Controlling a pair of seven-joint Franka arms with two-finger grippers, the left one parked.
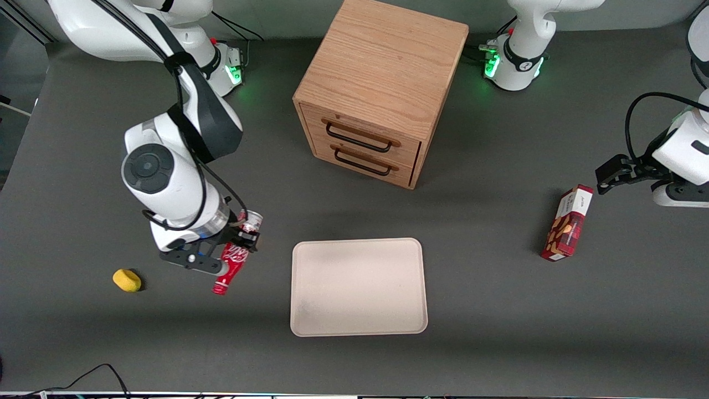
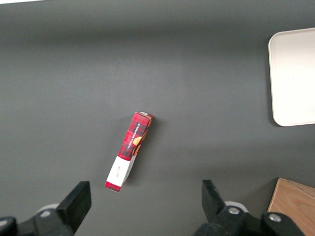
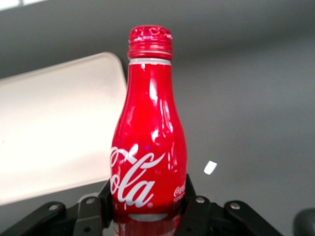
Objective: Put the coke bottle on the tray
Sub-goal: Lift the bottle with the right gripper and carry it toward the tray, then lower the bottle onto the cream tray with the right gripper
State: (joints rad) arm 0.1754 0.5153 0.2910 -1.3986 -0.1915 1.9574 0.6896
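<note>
Gripper (image 1: pixel 239 244) clamps bottle (image 1: pixel 232 261) at its body (cap outward), clear of table for carrying to tray (image 1: pixel 358 287).

Even, diffuse overhead lighting; soft, faint shadows beside the drawer cabinet (image 1: pixel 376 94) and snack box (image 1: pixel 568 224). Bright specular glare on the coke bottle (image 3: pixel 150 142) clamped in the gripper (image 1: pixel 235 252), and washed-out overexposure on the tray (image 3: pixel 59 132) just beside it. Sharp focus throughout, no visible edge distortion; green indicator glow at the arm bases (image 1: pixel 235 72).
</note>
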